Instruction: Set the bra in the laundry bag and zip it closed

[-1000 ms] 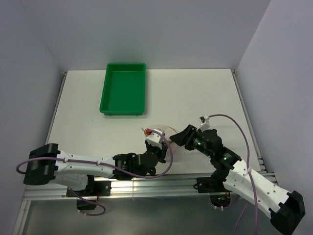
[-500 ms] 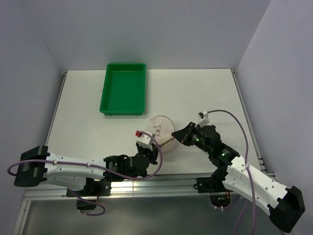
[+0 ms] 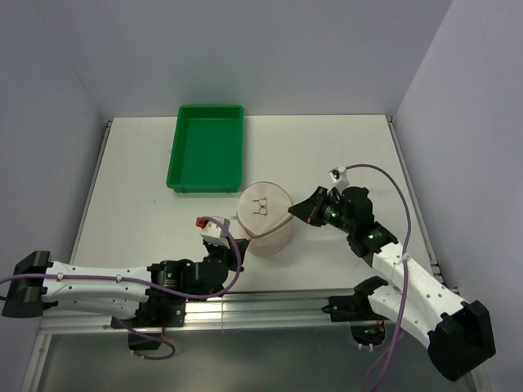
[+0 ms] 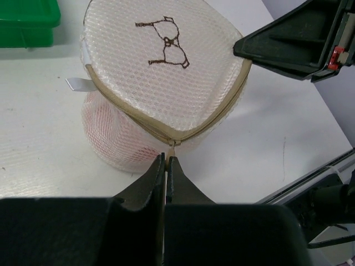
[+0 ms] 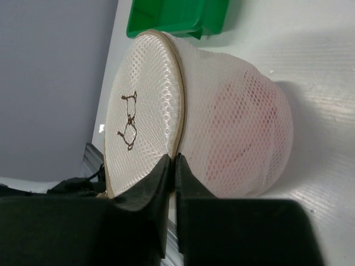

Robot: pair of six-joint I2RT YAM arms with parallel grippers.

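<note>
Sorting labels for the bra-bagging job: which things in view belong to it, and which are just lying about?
Belong to the job: laundry bag; bra, pink through the mesh; zipper pull, pinched by the left end effector; right end effector, pinching the bag's rim.
Lying about: green tray, empty.

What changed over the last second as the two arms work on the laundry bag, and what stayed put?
The left gripper, shut on the zipper pull, drew back toward the near left, uncovering the laundry bag. The right gripper closed onto the bag's rim on the opposite side. The green tray stayed put. The bra shows pink through the mesh.
</note>
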